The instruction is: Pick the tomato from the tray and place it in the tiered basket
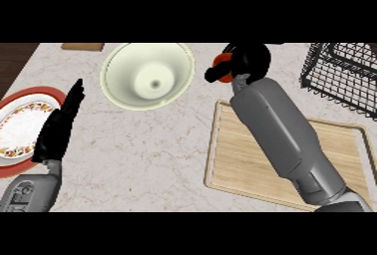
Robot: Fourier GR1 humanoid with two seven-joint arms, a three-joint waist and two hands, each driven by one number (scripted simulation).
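The small red tomato [220, 61] is sitting in the black right hand [250, 59], whose fingers are curling round it, near the marble desk's [147, 149] far edge, between the cream round bowl [147, 74] and the black wire tiered basket [342, 72]. The black left hand [59, 124] is resting, fingers straight, near the left edge.

Pale wood-grain tray [239, 159], black wire basket [335, 74], glossy cream bowl [125, 74] — all on matt, veined marble-look counter [140, 149]
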